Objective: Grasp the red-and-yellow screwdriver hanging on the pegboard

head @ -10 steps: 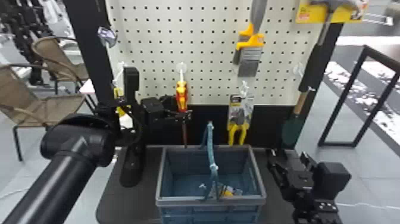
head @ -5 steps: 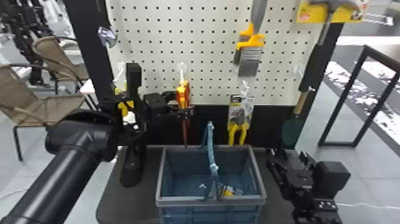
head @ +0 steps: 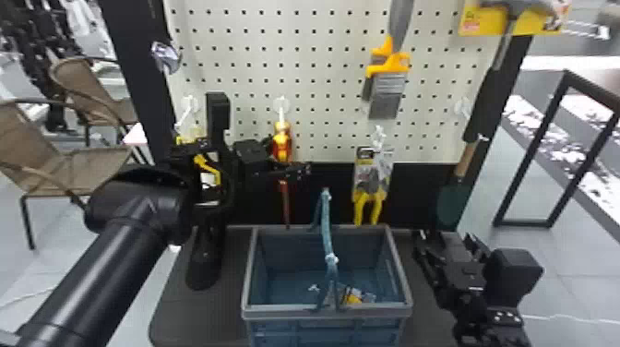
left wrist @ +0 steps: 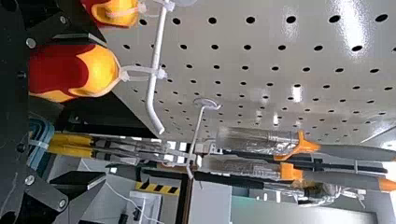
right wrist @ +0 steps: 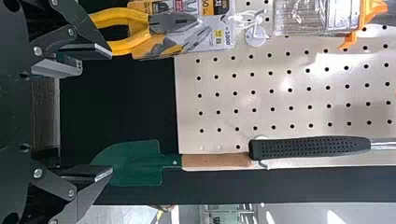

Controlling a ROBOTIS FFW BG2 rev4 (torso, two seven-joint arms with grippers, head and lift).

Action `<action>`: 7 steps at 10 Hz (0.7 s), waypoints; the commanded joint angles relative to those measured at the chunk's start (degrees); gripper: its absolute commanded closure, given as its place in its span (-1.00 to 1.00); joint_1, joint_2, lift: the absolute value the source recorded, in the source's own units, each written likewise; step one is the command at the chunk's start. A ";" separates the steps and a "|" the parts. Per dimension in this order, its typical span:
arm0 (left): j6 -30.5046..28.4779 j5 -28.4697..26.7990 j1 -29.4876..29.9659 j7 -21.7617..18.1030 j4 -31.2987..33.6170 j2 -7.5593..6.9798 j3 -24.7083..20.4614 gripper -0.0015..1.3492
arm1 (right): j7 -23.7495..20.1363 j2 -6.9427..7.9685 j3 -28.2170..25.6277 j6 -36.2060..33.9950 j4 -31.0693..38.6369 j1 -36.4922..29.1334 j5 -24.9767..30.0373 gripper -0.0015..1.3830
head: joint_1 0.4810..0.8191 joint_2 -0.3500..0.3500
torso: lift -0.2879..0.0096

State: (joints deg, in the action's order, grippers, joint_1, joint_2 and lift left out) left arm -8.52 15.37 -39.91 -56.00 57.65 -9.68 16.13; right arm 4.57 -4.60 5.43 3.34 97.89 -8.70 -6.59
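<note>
The grasp itself is judged to be the step in hand: the approach looks complete, and the closing is not yet done. The red-and-yellow screwdriver is seen hanging upright on the lower left part of the pegboard. It is tied by a white loop to a white hook, with its handle near the board's lower edge and its shaft running down below that edge. The left claw is held right at the pegboard, released, with its jaws spread wide. In the left wrist view the handle is seen between them, close against one jaw, with a clear gap left to the other. Next, the jaws are judged to need closing squarely on the handle, perhaps after a slight centring. The tool would then have to be raised so that the loop slips off the hook's end. The right claw is parked, released, low over the table, well out from the pegboard's lower right corner.
</note>
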 commanded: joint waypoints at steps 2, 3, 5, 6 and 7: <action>-2.21 -1.31 -0.17 0.19 -0.08 0.28 0.48 0.28 | 0.00 -0.05 0.02 0.00 -0.16 0.00 -0.09 -0.42 | -0.60 0.00 | 0.26; -3.70 -1.48 -0.08 0.72 0.01 0.36 0.57 0.47 | 0.00 -0.05 0.02 0.00 -0.33 -0.09 -0.18 -0.42 | -0.60 0.00 | 0.26; -3.88 -1.48 0.01 1.07 0.01 0.36 0.57 0.70 | 0.00 -0.05 0.02 0.00 -0.68 -0.09 -0.18 -0.42 | -0.60 0.00 | 0.26; -3.70 -1.48 0.10 1.25 0.01 0.36 0.39 0.70 | 0.00 -0.05 0.02 0.00 -0.95 -0.18 -0.18 -0.42 | -0.60 0.00 | 0.26; -3.70 -1.48 0.19 1.33 0.01 0.28 0.21 0.70 | 0.00 -0.05 0.02 0.00 -1.04 -0.18 -0.18 -0.42 | -0.60 0.00 | 0.26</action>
State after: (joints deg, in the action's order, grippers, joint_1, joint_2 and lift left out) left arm -12.31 13.89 -39.78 -54.69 57.65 -9.32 16.44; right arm 4.57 -4.66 5.45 3.34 96.94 -8.87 -6.77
